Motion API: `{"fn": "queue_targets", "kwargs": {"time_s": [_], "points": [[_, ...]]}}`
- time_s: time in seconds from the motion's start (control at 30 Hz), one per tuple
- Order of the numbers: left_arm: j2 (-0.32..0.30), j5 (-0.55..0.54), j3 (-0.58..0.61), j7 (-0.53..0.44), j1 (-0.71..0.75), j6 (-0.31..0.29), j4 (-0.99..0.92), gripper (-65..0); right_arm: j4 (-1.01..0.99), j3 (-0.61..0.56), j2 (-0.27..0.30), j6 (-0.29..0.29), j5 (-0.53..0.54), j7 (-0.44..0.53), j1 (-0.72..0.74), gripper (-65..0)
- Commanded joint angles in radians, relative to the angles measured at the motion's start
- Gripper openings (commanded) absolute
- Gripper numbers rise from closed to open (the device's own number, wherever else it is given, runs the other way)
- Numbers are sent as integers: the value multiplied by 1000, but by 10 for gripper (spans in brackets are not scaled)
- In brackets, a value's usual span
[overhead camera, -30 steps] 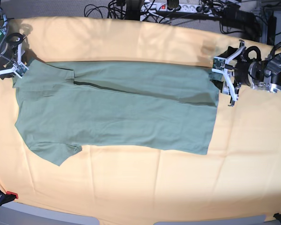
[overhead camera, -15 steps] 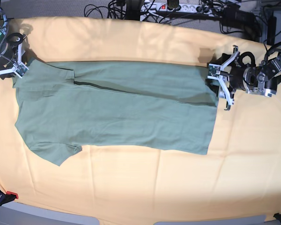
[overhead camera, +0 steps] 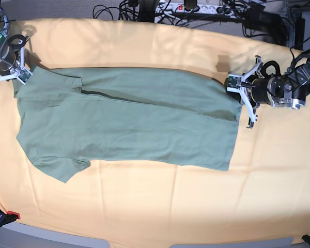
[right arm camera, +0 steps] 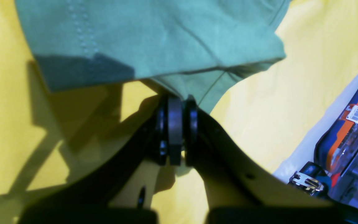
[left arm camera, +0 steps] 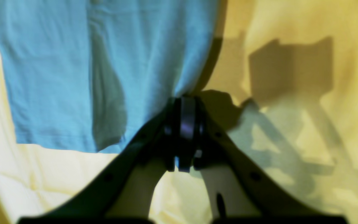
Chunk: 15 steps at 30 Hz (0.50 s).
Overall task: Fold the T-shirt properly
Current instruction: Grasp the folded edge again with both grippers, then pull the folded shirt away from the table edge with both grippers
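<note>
The sage-green T-shirt (overhead camera: 129,124) lies flat and sideways on the yellow-orange cloth (overhead camera: 160,206), collar end at the left, hem at the right, its far side folded over along a long crease. My left gripper (overhead camera: 235,89) is at the hem's far right corner. In the left wrist view, where the T-shirt (left arm camera: 57,77) looks blue, the left gripper (left arm camera: 183,102) is shut on the fabric edge. My right gripper (overhead camera: 21,76) is at the far left shoulder corner. In the right wrist view the right gripper (right arm camera: 178,101) is shut on a fold of the T-shirt (right arm camera: 151,37).
Cables and a power strip (overhead camera: 186,8) run behind the table's far edge. A red-tipped clamp (overhead camera: 11,215) sits at the front left corner. An orange and blue object (right arm camera: 350,124) lies off the cloth beside the right arm.
My left gripper moved left onto the hem corner and shut on it. My right gripper, staying at the shoulder corner, shut on the fabric. The shirt's far right corner is slightly bunched.
</note>
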Motion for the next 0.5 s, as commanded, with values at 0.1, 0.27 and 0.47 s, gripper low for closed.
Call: {"fn": "queue_targets", "kwargs": {"time_s": [0.1,0.27,0.47], "points": [[-34,-20,-12,-11,-18,-29,25,-650,15,12,31,36,-64,-5,3,-650],[-101,-58,-12,-23,-18,-85,80,-650,67,12,98,105,2,-58,-38,-650],[-153,-56,-12,-23,-18,-85,114,-650,138,12,186,94,5,-91,-131,-650]]}}
